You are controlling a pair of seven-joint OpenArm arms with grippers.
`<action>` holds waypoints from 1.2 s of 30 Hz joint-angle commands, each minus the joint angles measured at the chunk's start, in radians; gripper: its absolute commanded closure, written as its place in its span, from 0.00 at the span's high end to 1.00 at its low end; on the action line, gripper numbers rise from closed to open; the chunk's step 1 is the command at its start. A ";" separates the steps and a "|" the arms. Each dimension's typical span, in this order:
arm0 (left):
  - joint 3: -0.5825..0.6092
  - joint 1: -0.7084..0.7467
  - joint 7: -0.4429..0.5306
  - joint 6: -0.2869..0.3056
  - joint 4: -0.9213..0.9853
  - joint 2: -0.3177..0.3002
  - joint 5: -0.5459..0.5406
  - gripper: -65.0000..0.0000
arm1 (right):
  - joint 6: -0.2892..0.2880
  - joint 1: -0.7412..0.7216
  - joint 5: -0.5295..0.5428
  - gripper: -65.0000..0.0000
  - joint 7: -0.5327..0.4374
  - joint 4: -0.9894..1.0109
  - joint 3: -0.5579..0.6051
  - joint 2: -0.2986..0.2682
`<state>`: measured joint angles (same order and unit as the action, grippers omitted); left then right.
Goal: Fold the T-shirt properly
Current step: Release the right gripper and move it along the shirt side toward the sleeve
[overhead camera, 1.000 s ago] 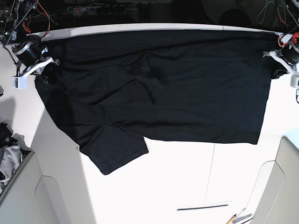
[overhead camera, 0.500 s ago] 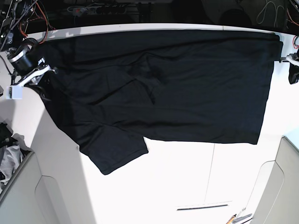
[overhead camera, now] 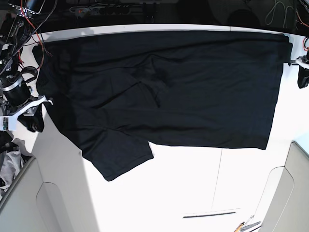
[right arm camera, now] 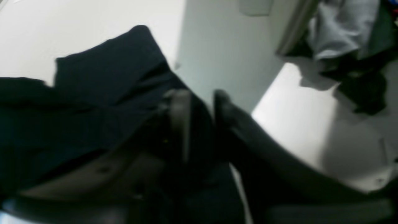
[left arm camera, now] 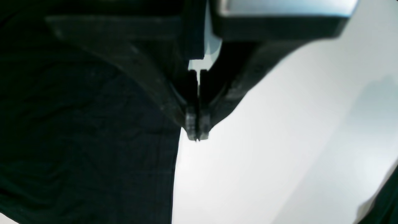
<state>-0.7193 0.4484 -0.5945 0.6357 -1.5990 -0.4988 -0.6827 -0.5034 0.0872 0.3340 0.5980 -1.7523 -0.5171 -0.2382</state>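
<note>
As right gripper (overhead camera: 35,121) withdrew — T-shirt (overhead camera: 193,87) released.

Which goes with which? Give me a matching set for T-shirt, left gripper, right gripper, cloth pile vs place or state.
Things:
1. T-shirt
2. left gripper
3. right gripper
4. cloth pile

Place or state:
A. heaped grey, white and black at the base view's left edge
B. jaws pressed shut, empty, over the shirt's edge
C. spread flat, black, across the table
D. off the cloth, beside the shirt's sleeve end

Pairs: 1-C, 2-B, 3-D, 4-A
</note>
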 commanded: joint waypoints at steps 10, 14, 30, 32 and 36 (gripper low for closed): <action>-0.008 -0.003 0.030 0.005 -0.017 -0.022 -0.016 0.08 | 0.029 -0.151 -0.016 0.46 -0.088 0.242 -0.001 -0.059; -0.008 -0.003 0.031 0.005 -0.017 -0.022 -0.016 0.19 | -0.045 -0.264 0.054 0.46 -0.086 0.483 0.017 -0.116; -0.008 -0.035 0.052 0.005 -0.017 -0.022 -0.016 0.23 | -0.087 -0.475 0.089 0.46 -0.005 0.918 0.444 -0.160; -0.008 -0.035 0.052 0.004 -0.017 -0.022 -0.016 0.23 | -0.087 -0.474 0.089 0.46 0.006 0.919 0.447 -0.155; -0.008 -0.035 0.055 0.004 -0.016 -0.022 -0.016 0.23 | -0.084 -0.474 0.089 0.32 0.013 0.919 0.447 -0.155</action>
<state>-0.7193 0.4160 -0.5674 0.6365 -1.5990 -0.4984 -0.6853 -0.5919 -0.3824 0.4492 0.5545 -0.8330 -0.0738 -0.3874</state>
